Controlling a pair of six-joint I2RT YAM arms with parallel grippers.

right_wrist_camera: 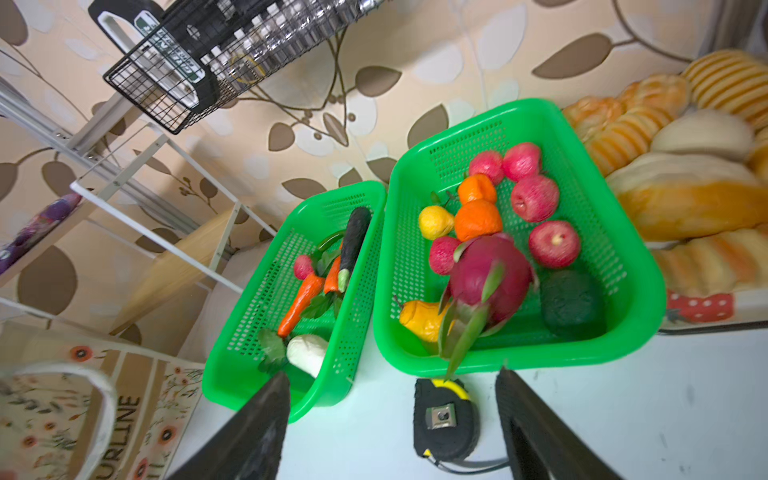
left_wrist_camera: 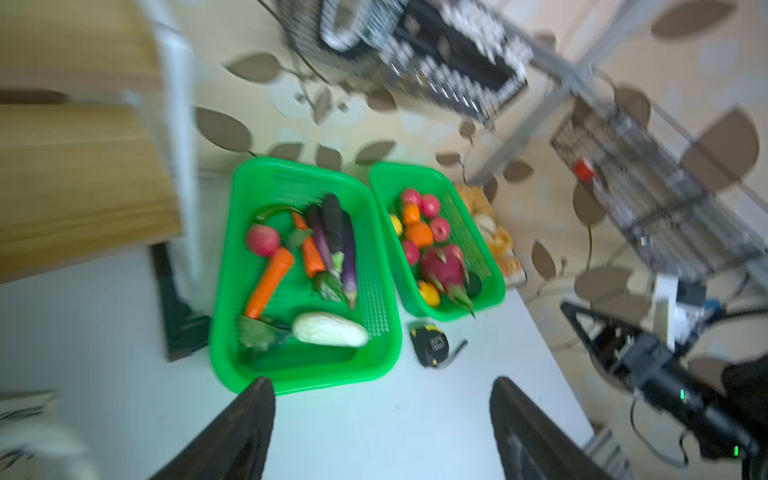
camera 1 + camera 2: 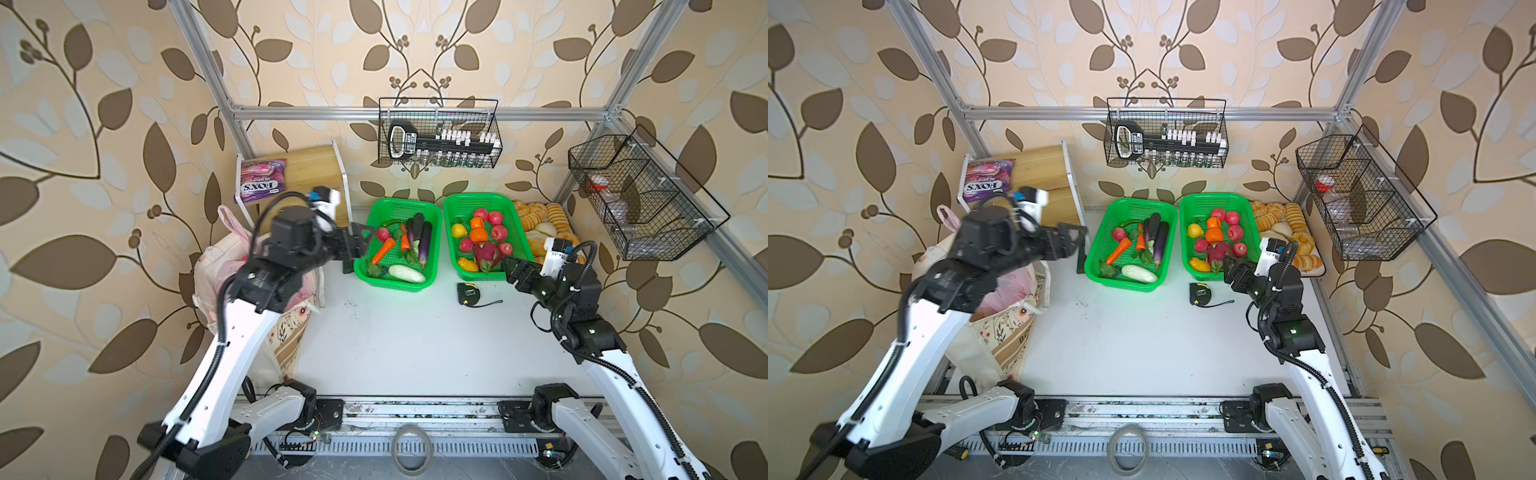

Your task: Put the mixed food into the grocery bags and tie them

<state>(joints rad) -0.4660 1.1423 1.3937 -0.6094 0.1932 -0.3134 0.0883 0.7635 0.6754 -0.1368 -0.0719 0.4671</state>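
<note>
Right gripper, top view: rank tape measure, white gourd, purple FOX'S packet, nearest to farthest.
From the right gripper, in a top view:
1. Tape measure, on the table beside it.
2. White gourd, in the left green basket.
3. Purple FOX'S packet, on the far-left shelf.

1. This is a robot test cell staged as a home pantry. An aluminium frame holds panels of leaf wallpaper.
2. Two robot arms stand on a slotted rail at the edge of the white table.
3. Green baskets of produce, bread loaves and wire racks furnish it.
</note>
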